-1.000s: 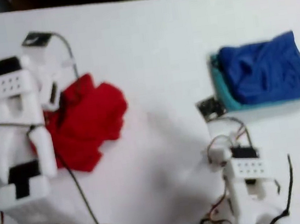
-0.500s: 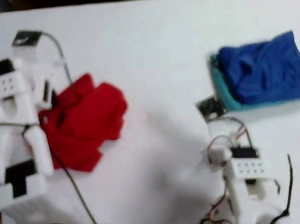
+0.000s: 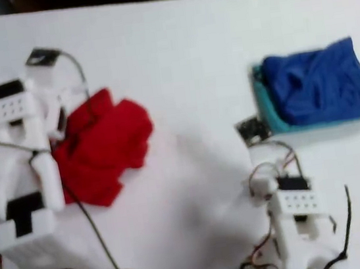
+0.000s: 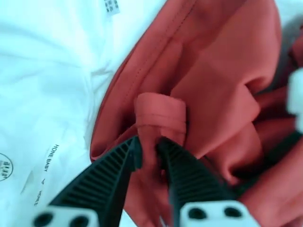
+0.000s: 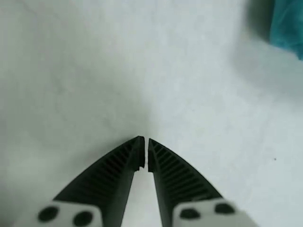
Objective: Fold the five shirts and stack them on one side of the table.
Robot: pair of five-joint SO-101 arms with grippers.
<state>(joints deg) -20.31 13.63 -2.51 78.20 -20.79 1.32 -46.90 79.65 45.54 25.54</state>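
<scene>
Left hand (image 4: 149,151) pinching rolled fold of red shirt (image 4: 222,71). We are seeing this shirt lying crumpled on tabletop (image 3: 183,54), on left arm's side. White fabric (image 4: 47,85) lying beneath it, carrying small sewn tag (image 4: 111,5) and printed lettering (image 4: 47,161), which we are leaving unread. Right hand (image 5: 146,153) hanging over bare tabletop, fingers pressed together, gripping nothing. Blue shirt (image 3: 319,83) resting folded on teal shirt (image 3: 264,107) on right arm's side.

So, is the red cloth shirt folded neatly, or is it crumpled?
Crumpled. The red cloth shirt lies in an uneven heap on the white table; the left gripper has its jaws shut on a rolled edge.
</scene>
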